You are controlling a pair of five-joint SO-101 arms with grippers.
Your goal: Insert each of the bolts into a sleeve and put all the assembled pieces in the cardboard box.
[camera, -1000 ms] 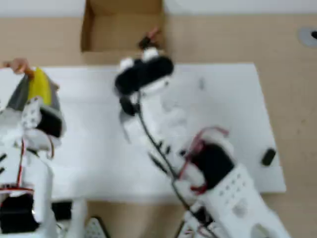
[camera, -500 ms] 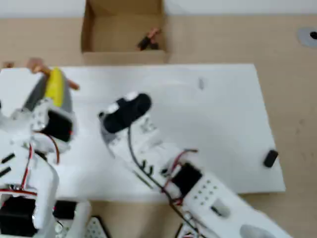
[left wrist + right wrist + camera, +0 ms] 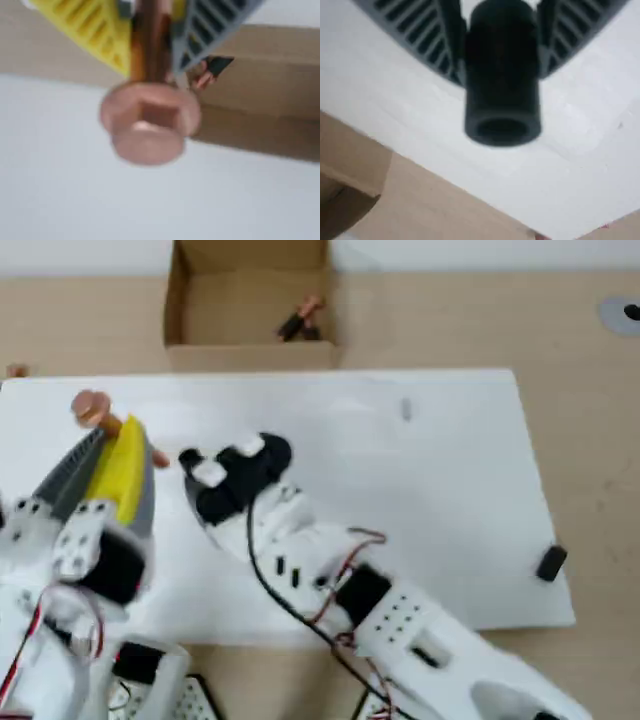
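My left gripper [image 3: 108, 437] [image 3: 152, 30], with one yellow and one grey finger, is shut on the shaft of a copper bolt [image 3: 94, 408] [image 3: 149, 122] over the white board's left side; the bolt's head sticks out past the fingertips. My right gripper [image 3: 205, 475] [image 3: 502, 45] is shut on a black sleeve [image 3: 502, 85], just to the right of the bolt, with the sleeve's open end facing out. The cardboard box [image 3: 190, 300] [image 3: 260, 125] stands at the back with two assembled pieces [image 3: 300, 320] [image 3: 212, 70] inside. Another black sleeve [image 3: 550, 562] lies by the board's right edge.
The white board [image 3: 420, 490] covers about half of the tan table. A small copper piece [image 3: 15, 370] lies at the far left edge of the table. A grey disc [image 3: 622, 312] sits at the back right.
My right arm has drawn back from the box toward the left and front of the board. My left gripper has carried the bolt rightward and nearer, so the two grippers now stand close together.
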